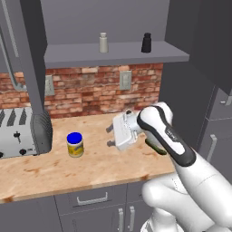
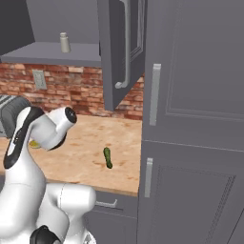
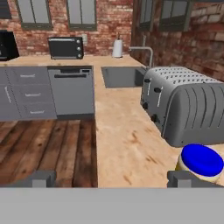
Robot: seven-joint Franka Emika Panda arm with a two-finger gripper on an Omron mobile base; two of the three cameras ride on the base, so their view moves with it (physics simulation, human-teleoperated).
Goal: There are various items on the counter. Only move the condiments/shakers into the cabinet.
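Note:
A yellow-labelled jar with a blue lid stands on the counter, just right of the toaster. My gripper hovers to the jar's right, turned sideways toward it, open and holding nothing. In the hand view the jar sits at the lower right, beside the right one of my fingertips, outside the gap of the gripper. On the cabinet shelf stand the light-grey shaker and the black shaker. The grey shaker also appears in the right base view.
A silver toaster stands at the counter's left, close to the jar. A thin green vegetable lies on the counter near the tall cabinet. An open cabinet door juts out above it. A sink lies beyond the toaster.

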